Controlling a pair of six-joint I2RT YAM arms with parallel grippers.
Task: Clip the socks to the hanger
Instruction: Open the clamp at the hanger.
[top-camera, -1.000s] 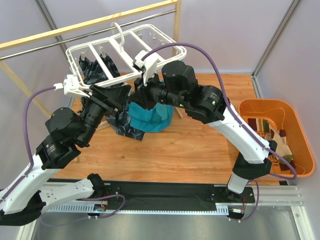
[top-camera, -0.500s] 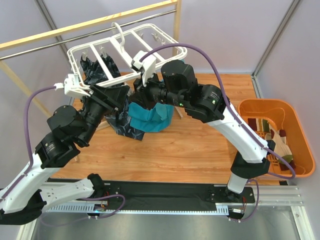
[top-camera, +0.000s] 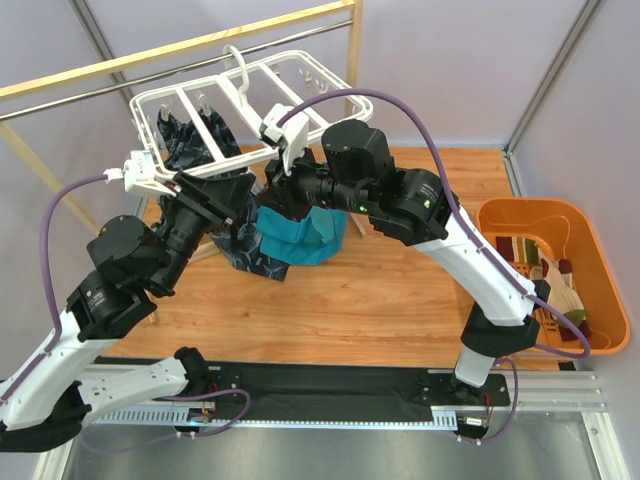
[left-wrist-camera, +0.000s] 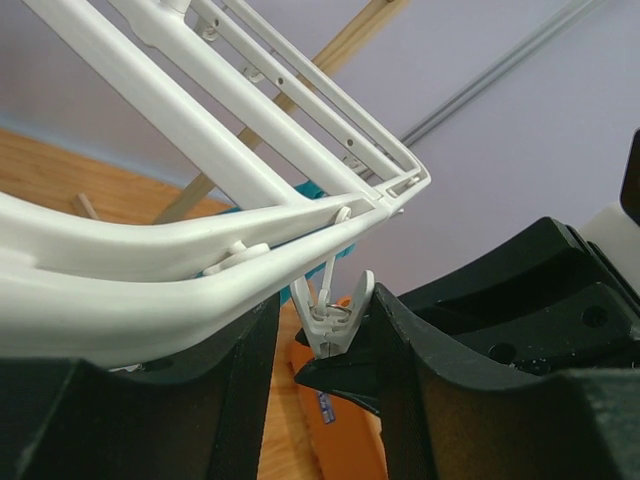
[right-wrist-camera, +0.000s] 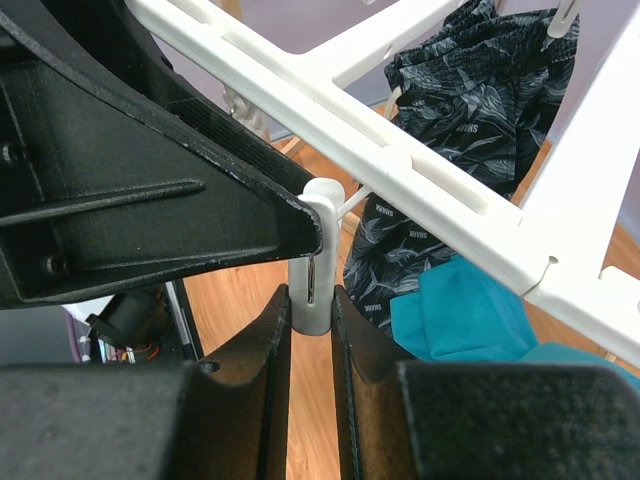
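The white hanger (top-camera: 352, 97) hangs from the rail at the back; its bars also show in the left wrist view (left-wrist-camera: 150, 250) and in the right wrist view (right-wrist-camera: 400, 150). My right gripper (right-wrist-camera: 310, 300) is shut on a small white clip (right-wrist-camera: 311, 255) that dangles from the hanger's near edge. My left gripper (left-wrist-camera: 325, 340) is open and straddles the same clip (left-wrist-camera: 335, 315), whose one handle touches its right finger. The two grippers meet under the frame, left (top-camera: 215, 195) and right (top-camera: 275, 190). The socks (top-camera: 545, 270), cream and maroon, lie in the orange basket (top-camera: 530, 205) at the right.
A teal cloth (top-camera: 300, 235) and a dark navy patterned cloth (top-camera: 195, 135) hang from the hanger beside the grippers; both show in the right wrist view, teal (right-wrist-camera: 470, 310) and navy (right-wrist-camera: 470, 90). A wooden rack with a metal rail (top-camera: 180, 50) carries the hanger.
Both wrists have shifted slightly to the left and the hanger's near edge has moved a little with them. The right gripper stays shut on the clip.
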